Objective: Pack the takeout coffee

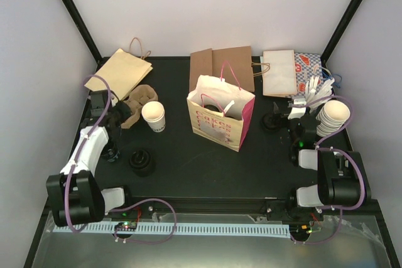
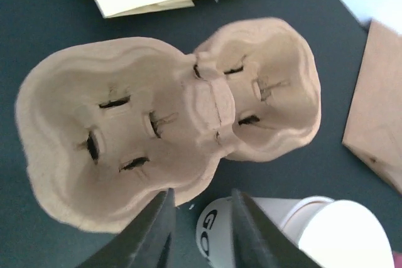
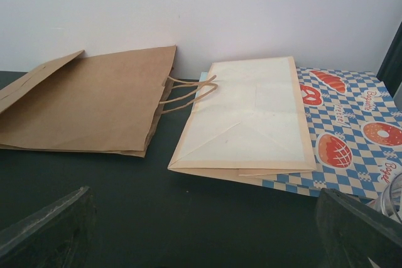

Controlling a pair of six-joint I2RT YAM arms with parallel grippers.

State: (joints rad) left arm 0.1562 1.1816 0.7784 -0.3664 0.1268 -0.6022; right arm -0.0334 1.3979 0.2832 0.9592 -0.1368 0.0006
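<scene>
The takeout coffee cup (image 1: 153, 115) stands upright left of centre on the desk (image 1: 188, 167), just beside the pulp cup carrier (image 2: 125, 123) and apart from the open pink-sided bag (image 1: 220, 117). The left gripper (image 2: 202, 198) sets its jaws narrowly apart in the air above the carrier, probably to position it; they do not pinch it. The right gripper (image 3: 201, 227), jaws wide and empty, faces flat paper bags (image 3: 251, 117).
</scene>
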